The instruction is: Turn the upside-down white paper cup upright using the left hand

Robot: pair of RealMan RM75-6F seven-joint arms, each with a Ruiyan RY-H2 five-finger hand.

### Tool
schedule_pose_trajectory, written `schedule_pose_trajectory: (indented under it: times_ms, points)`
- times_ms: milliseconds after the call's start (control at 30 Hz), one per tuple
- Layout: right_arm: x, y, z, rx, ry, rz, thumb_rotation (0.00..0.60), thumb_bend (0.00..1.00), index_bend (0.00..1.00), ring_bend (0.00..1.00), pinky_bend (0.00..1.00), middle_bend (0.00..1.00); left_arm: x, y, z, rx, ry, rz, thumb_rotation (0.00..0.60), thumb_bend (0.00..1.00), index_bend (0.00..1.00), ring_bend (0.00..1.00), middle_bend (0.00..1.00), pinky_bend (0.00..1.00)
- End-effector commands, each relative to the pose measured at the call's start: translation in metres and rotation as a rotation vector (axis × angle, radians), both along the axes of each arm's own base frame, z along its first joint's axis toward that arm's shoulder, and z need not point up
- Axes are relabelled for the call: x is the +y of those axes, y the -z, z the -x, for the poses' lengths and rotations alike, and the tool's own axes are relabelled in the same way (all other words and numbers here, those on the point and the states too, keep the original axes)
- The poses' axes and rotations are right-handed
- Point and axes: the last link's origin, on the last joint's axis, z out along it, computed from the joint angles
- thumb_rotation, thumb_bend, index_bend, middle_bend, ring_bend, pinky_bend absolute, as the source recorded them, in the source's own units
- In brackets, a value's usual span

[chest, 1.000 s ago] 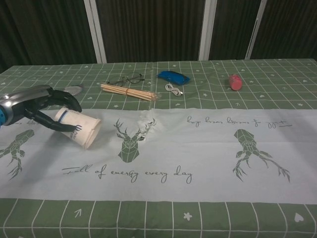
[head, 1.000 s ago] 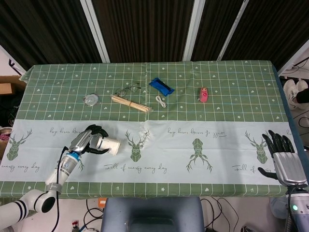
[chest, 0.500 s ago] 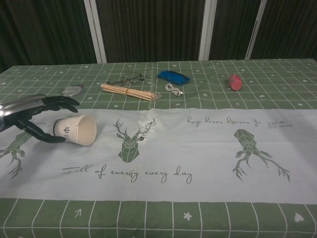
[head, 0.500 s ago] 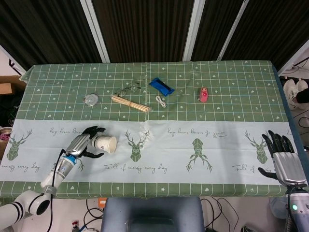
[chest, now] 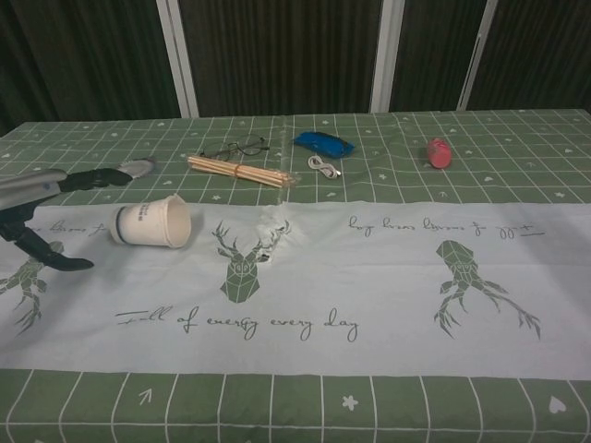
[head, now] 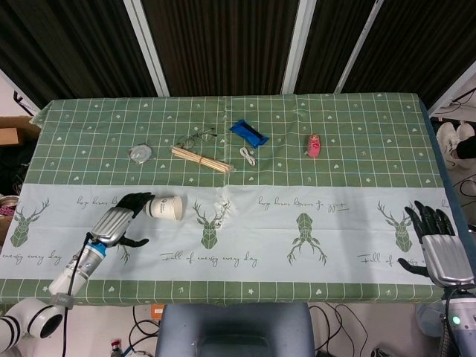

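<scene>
Cup (head: 165, 207) first: the white paper cup lies on its side on the pale band of the tablecloth (head: 297, 245), at about nine o'clock from table centre, mouth facing three o'clock toward the nearest deer print. My left hand (head: 117, 222) sits just beside its base at the nine o'clock end, fingers spread and holding nothing; from the chest view the upper fingers (chest: 102, 175) reach toward the cup's closed end, but I cannot tell whether they touch it. The right hand (head: 437, 243) hovers with fingers apart and nothing in it at the table's four o'clock corner.

To finish well, I judge I should wrap the fingers around the cup's wall near the middle, not the rim, squeeze lightly so the paper does not crush, then rotate the wrist until the mouth faces up and set the base flat before letting go. A lying cup may roll toward twelve or six o'clock if nudged.

Compared with a second ago, the cup is out of my grasp: then the fingers were closed around it with it tilted above the cloth. The hand has opened and drawn back toward seven o'clock.
</scene>
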Motion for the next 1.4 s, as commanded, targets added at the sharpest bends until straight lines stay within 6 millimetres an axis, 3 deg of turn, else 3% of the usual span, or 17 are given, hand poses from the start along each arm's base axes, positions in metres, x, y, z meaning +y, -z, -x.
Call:
schedule_pose_trajectory:
  times_ms: [33,200,533,1000,1400]
  points:
    - [0.0,0.001,0.0,0.0,0.0,-0.003,0.6,0.0,0.0,0.0,0.0,0.0,-0.009,-0.008,-0.01,0.105,0.084,-0.037,0.599,0.16,0.01,0.0,0.0,0.0]
    - [0.0,0.001,0.001,-0.005,0.0,-0.011,0.6,0.01,0.0,0.0,0.0,0.0,-0.009,-0.004,-0.025,0.175,0.118,-0.058,0.6,0.16,0.01,0.0,0.0,0.0]
    - [-0.001,-0.001,0.002,-0.021,-0.003,-0.017,0.6,0.0,0.0,0.0,0.0,0.0,0.011,0.031,-0.075,0.391,0.124,-0.135,0.6,0.16,0.01,0.0,0.0,0.0]
    - [-0.002,-0.003,0.009,-0.031,0.008,-0.021,0.6,0.0,0.0,0.0,0.0,0.0,0.032,0.056,-0.105,0.457,0.018,-0.113,0.6,0.16,0.01,0.0,0.0,0.0]
    - [-0.003,-0.004,0.012,-0.047,0.019,-0.017,0.6,0.01,0.0,0.0,0.0,0.0,0.041,0.06,-0.107,0.454,-0.046,-0.089,0.6,0.16,0.01,0.0,0.0,0.01]
